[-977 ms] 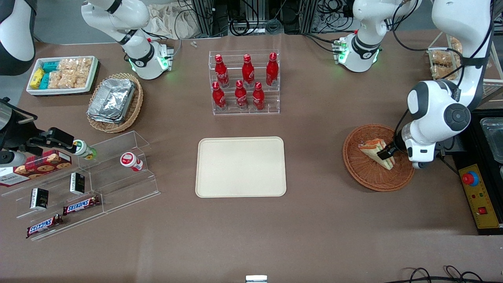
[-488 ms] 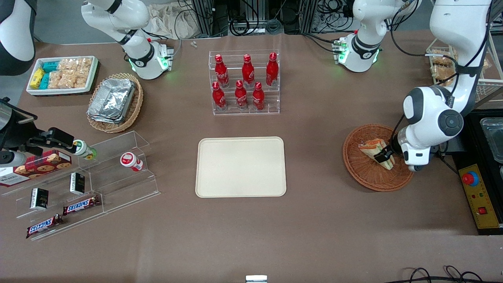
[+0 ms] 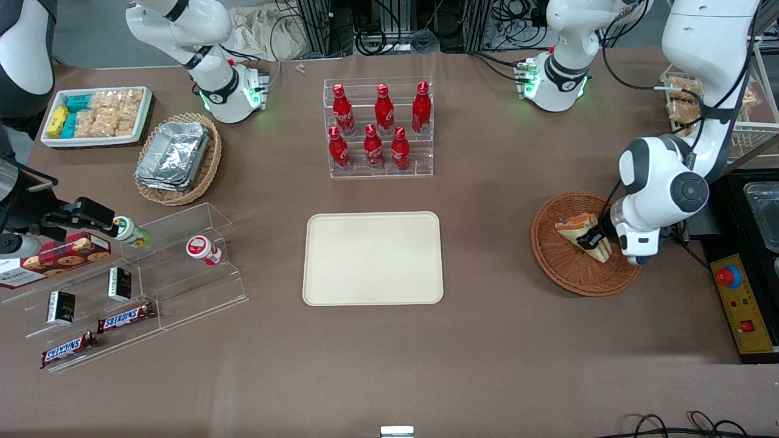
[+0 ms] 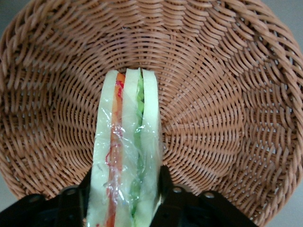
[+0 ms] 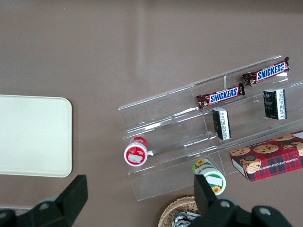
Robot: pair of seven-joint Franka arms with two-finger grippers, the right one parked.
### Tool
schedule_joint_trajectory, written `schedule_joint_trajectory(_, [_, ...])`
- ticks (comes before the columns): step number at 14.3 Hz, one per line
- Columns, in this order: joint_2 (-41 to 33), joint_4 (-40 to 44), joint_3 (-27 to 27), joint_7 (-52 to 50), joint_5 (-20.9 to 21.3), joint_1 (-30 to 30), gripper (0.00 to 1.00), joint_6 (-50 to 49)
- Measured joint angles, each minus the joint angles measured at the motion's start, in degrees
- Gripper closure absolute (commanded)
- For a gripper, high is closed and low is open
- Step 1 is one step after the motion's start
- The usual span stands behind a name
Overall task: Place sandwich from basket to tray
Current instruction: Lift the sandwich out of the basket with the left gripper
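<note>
One sandwich [image 3: 584, 234] is present, a plastic-wrapped triangular wedge with white bread and orange, red and green filling layers on its edge; it is in the basket [image 3: 563, 267], a round reddish-brown wicker basket toward the working arm's end of the table. The gripper [image 3: 593, 238] is down in the basket and closed on the sandwich: in the left wrist view the sandwich [image 4: 125, 161] stands on edge between the two black fingers [image 4: 165, 182], which press against its outer bread faces, with the woven wall of the basket [image 4: 227, 94] around it. Whether the sandwich touches the basket floor or is held just above it cannot be told. The tray [image 3: 372, 258], a flat cream rectangle with rounded corners, lies near the middle of the table, well apart from the basket, with nothing on it; its corner also shows in the right wrist view [image 5: 33, 135]. A clear rack of red bottles [image 3: 378, 128] stands farther from the front camera than the tray. A tan oval basket of foil trays [image 3: 176, 157] and a stepped clear display stand [image 3: 182, 267] with Snickers bars [image 3: 125, 317] lie toward the parked arm's end.
</note>
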Motion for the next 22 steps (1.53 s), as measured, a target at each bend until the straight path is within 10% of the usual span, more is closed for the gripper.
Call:
schedule_joint_trajectory(6, [-3.74,2.38,-0.88,-2.41,0.45,-1.05,1.00,-7.59])
schedule_joint_trajectory(13, [-7.31,26.37,-4.01,-2.18,0.52,-1.33,1.00,-39.49])
schedule_joint_trajectory(22, [-6.21,33.34,-15.16,5.91,2.05,-6.01,0.96,-44.84])
